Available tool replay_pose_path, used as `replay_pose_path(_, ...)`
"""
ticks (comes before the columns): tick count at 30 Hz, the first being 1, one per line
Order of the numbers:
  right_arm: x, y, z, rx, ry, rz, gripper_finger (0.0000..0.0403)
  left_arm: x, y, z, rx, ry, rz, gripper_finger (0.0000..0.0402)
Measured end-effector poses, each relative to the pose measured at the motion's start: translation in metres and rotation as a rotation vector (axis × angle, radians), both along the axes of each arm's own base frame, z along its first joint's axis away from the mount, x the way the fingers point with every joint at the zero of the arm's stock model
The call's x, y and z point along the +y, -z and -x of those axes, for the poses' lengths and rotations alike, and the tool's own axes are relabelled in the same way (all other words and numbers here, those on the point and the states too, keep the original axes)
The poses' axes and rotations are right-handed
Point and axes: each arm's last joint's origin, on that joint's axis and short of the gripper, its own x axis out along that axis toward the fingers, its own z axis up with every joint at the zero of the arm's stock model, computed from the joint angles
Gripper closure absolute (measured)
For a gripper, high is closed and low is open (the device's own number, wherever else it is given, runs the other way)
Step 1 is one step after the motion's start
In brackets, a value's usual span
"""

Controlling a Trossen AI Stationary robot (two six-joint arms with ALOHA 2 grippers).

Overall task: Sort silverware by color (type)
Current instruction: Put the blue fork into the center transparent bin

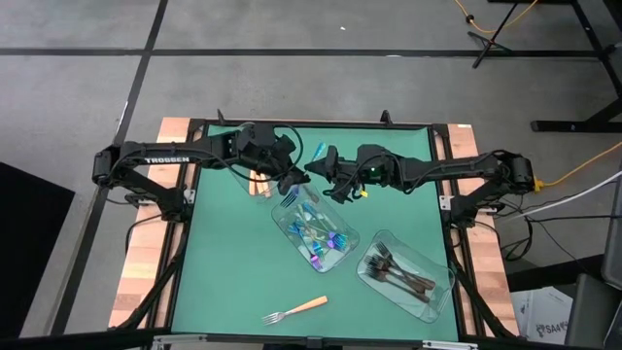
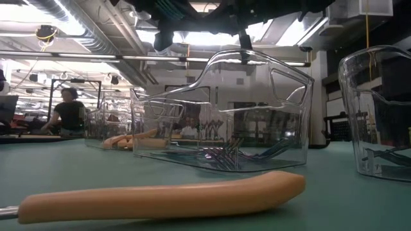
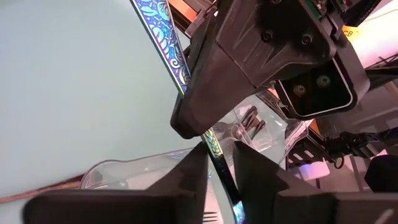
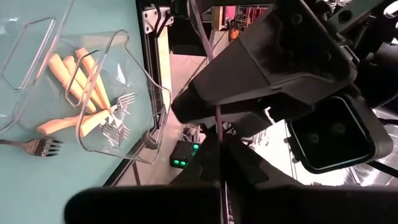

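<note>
An iridescent blue-purple utensil (image 3: 163,37) is held in the air over the table's far middle. My right gripper (image 4: 219,146) is shut on it. My left gripper (image 3: 219,168) faces it from the left, its fingers close on either side of the utensil's lower length. Below them stands a clear tray (image 1: 316,231) with several iridescent pieces. A tray of orange-handled forks (image 4: 87,93) stands under my left arm, and a tray of dark pieces (image 1: 403,275) stands at the near right. One orange-handled fork (image 1: 294,310) lies loose near the front edge. My left gripper has the utensil's shaft (image 3: 214,149) passing between its fingertips; whether they touch it I cannot tell. My right gripper pinches the utensil about mid-length (image 3: 186,84) between its two fingers, coming roughly level from the table's right and lying across it. The utensil is lifted clear and slanted, one end (image 1: 318,153) toward the far edge.
The three clear trays run in a slanted row from under my left arm to the near right corner. Green mat lies bare at the near left (image 1: 224,282). In the low view the loose fork's orange handle (image 2: 160,196) lies close to the camera; a person sits far behind.
</note>
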Motion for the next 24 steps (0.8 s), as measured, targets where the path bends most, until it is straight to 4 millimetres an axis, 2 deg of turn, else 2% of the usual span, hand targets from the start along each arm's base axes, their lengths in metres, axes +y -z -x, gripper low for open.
replay_pose_path(6, 0.0000, -0.0003, 0.0002, 0.000, 0.000, 0.003, 0.0402, 0.0003, 0.0012, 0.0008, 0.016, -0.011, 0.008, 0.0387)
replay_pose_path(12, 0.0000, -0.0005, 0.0003, -0.002, 0.001, -0.001, 0.0393, 0.0003, 0.0012, 0.0008, 0.017, -0.017, 0.007, 0.0392)
replay_pose_path(18, -0.0009, -0.0014, 0.0003, -0.011, 0.033, 0.000, 0.0345, 0.0002, 0.0004, 0.0003, 0.007, -0.014, 0.004, 0.0399)
replay_pose_path(24, -0.0020, -0.0016, 0.0005, -0.012, 0.075, 0.008, 0.0299, 0.0000, 0.0040, 0.0023, 0.054, -0.069, 0.075, 0.0399)
